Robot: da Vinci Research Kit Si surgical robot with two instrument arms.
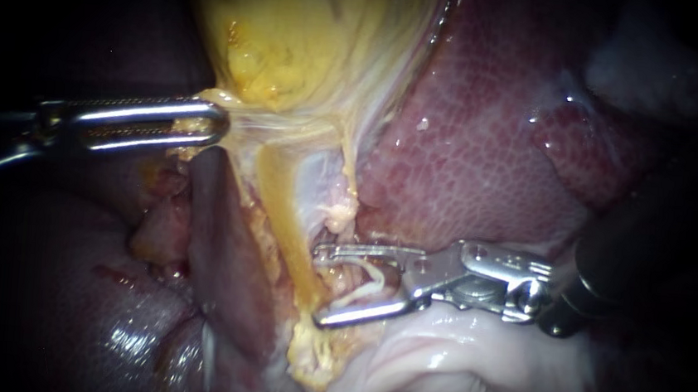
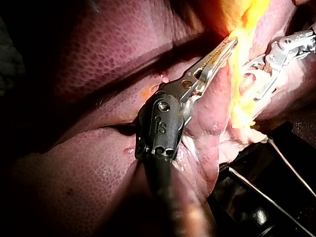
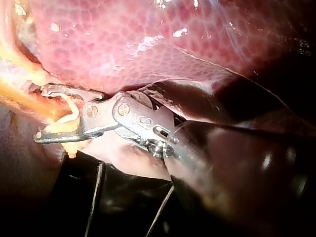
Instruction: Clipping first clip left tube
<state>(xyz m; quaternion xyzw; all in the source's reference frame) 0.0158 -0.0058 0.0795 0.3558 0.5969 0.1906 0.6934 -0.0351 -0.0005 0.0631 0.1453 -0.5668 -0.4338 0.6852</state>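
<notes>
Far left, your left instrument: polished steel, long slotted jaws with fine teeth along the inner edges. The jaws are clamped on a thin, wet, pale-yellow membrane at the lower edge of the gallbladder. The membrane is tented towards the tips.

The gallbladder is bright yellow, glossy and bulging, and narrows downward.

Below it is a dark purple, smooth flap of tissue. Just beside that, the left tube runs down from the gallbladder as a slick ochre cord with frayed, fatty yellow tissue at its lower end. A thinner whitish strand runs alongside, towards the liver.

Your right instrument has stubby bright-metal jaws on a hinged steel head with a dark shaft. The jaws stand wide apart and carry a white curved clip, still open, which touches both jaws.

The jaw tips reach the near edge of the left tube, low on its length. You cannot tell from the endoscope or the right wrist view whether the tube already sits inside the clip.

Past the jaws, the liver is maroon and wet, with a fine mottled mosaic surface. Under the right instrument lies pale, white, glistening tissue.
</notes>
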